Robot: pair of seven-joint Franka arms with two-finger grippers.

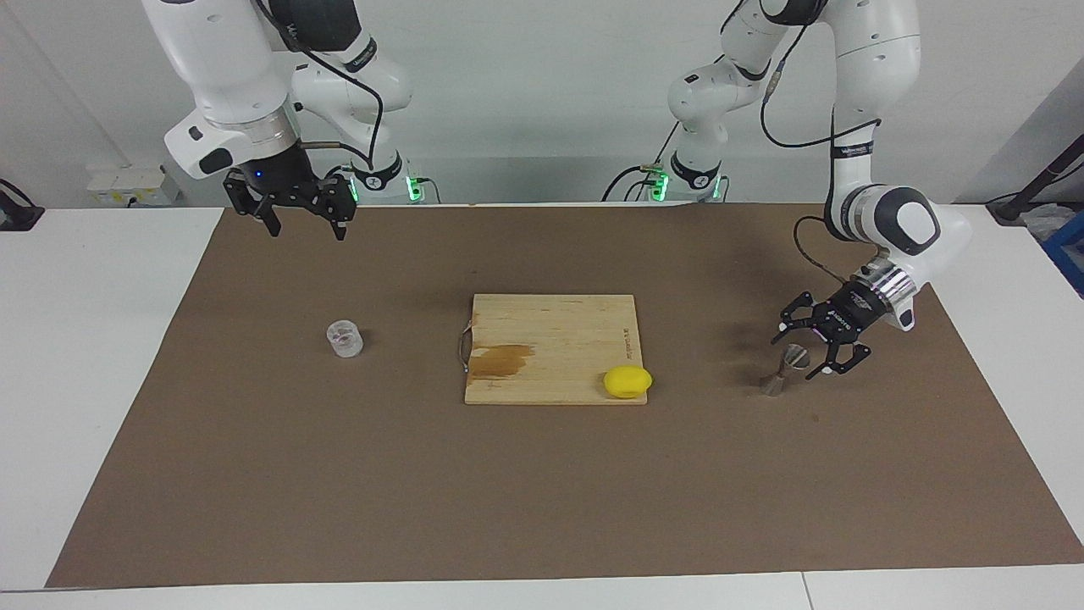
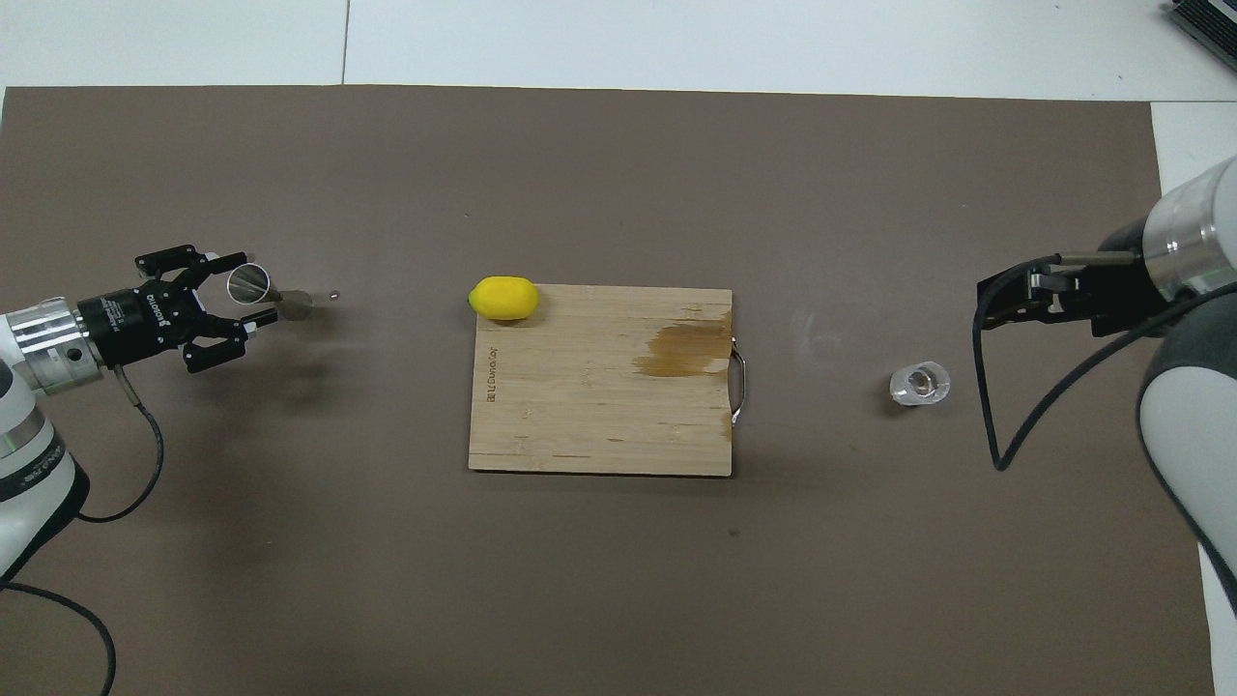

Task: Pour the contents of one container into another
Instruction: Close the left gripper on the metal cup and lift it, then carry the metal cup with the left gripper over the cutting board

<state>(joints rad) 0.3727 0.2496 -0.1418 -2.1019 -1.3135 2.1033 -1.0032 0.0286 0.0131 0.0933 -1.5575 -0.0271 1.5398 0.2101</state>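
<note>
Your left gripper (image 1: 802, 353) sits low at the jigger (image 1: 785, 369), fingers on either side of its upper cone; I can't tell whether they grip it. The jigger is silver, hourglass-shaped, upright on the mat at the left arm's end. Your clear, short glass cup (image 1: 345, 339) stands at the right arm's end; the right gripper (image 1: 301, 222) hangs spread wide, holding nothing.

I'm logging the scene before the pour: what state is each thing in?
left gripper: open, fingers either side of the jigger's upper cone.
right gripper: open, raised, holding nothing.
jigger: upright on the mat.
glass cup: upright on the mat, untouched.
cutting board: flat on the mat, stained near its handle.
lemon: lying at a corner of the cutting board.
</note>
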